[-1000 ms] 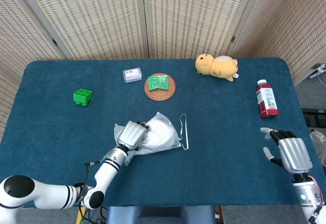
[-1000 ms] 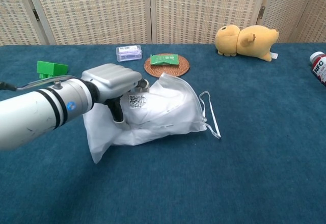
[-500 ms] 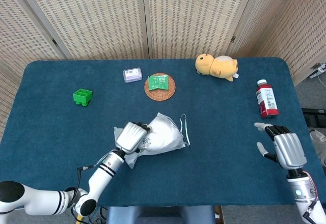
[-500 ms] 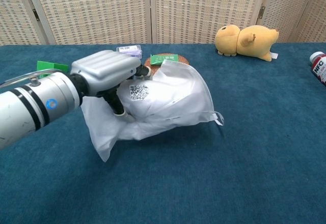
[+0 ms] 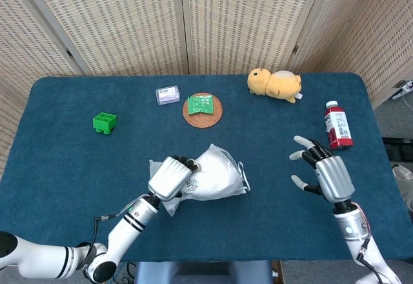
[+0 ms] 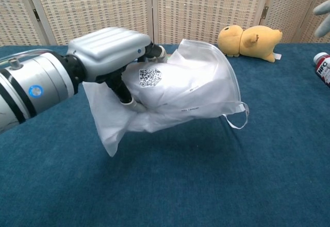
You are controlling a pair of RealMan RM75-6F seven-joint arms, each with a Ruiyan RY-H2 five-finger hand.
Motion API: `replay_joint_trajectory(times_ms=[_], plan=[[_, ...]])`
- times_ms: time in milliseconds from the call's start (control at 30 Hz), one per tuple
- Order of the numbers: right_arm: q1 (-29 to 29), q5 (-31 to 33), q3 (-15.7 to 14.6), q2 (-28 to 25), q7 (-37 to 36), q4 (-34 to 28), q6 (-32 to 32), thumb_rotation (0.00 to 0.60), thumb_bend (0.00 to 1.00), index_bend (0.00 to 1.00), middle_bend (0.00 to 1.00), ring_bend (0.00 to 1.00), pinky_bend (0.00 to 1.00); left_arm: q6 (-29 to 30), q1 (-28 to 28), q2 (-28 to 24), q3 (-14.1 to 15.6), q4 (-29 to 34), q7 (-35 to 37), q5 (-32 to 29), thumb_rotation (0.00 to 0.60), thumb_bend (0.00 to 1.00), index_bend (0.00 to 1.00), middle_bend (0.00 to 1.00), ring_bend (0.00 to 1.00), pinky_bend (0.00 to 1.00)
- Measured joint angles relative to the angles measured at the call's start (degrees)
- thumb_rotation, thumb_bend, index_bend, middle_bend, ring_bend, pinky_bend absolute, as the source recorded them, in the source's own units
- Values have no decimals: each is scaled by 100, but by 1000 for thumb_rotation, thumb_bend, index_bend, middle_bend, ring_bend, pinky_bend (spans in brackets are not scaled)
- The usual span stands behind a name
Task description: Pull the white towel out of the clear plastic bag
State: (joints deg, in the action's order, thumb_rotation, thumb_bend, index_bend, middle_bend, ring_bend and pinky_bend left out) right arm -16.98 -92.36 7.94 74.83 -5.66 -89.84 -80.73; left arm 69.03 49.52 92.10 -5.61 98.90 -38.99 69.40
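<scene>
My left hand (image 5: 169, 177) (image 6: 108, 54) grips the clear plastic bag (image 5: 213, 175) (image 6: 180, 90) at its left end and holds it above the blue table (image 5: 64, 161). The white towel fills the bag and shows through it, with a QR label (image 6: 150, 76) on the side. A loose loop of the bag (image 6: 238, 117) hangs off its right end. My right hand (image 5: 326, 173) hovers open to the right of the bag, fingers spread, not touching it. In the chest view only a fingertip (image 6: 323, 15) of it shows at the upper right edge.
A white-capped red bottle (image 5: 337, 126) lies just beyond my right hand. A yellow plush toy (image 5: 275, 84) lies at the back. A wicker coaster with a green packet (image 5: 202, 106), a small clear box (image 5: 167, 95) and a green block (image 5: 104, 122) sit further left.
My left hand has lifted the bag off the table and carried it slightly right. My right hand has moved left and up toward the bag, fingers still spread.
</scene>
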Motion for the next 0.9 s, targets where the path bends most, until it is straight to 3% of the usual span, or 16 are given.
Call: replay_joint_trajectory(times_ms=[900], plan=[[-962, -16, 154, 1017, 277, -4, 602, 600, 131, 428, 153, 118, 286, 16, -200, -143, -188, 562, -99, 448, 600, 107, 405, 476, 455, 599]])
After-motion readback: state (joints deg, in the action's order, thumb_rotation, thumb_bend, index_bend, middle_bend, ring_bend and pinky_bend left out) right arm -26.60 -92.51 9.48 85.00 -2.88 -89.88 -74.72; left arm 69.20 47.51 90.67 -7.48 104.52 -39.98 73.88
